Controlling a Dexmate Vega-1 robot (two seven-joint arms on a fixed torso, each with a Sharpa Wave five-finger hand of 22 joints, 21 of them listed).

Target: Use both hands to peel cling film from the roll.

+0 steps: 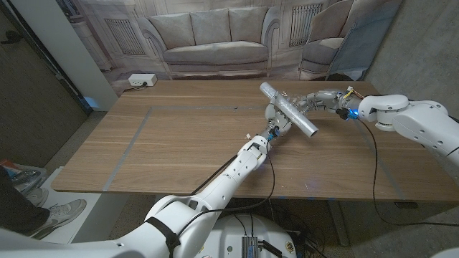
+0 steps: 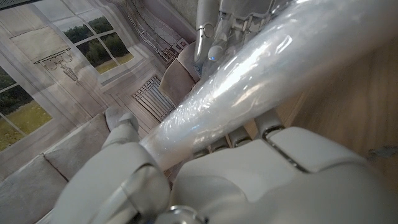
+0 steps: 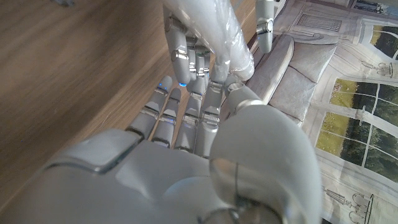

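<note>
lying lifted over the far right part of the table (image 1: 179, 143), roll (image 1: 290, 110) slanting between both hands; left hand (image 1: 276, 123) gripping it from below near the middle, fingers wrapped round it in the left wrist view, roll (image 2: 249, 74) passing across the hand (image 2: 249, 180); right hand (image 1: 315, 102) reaching in from the right, fingers (image 3: 193, 93) extending up to the roll (image 3: 217, 31) and touching it near its middle, but whether pinching film or merely resting there, cannot tell.

judging by look: light, stiff tube under a glossy, slippery skin; film itself thin, soft, clinging, likely tearing or bunching if yanked; gripping the core firmly with the left hand, well away from the loose edge, so as not to pin the film down; seeking the free edge with the right fingertips and pinching only that layer, then drawing away across the roll's axis, slowly and evenly; free edge not being discernible in any view, so finding it looking like the hard part; squeezing too hard risking welding layers together.
</note>
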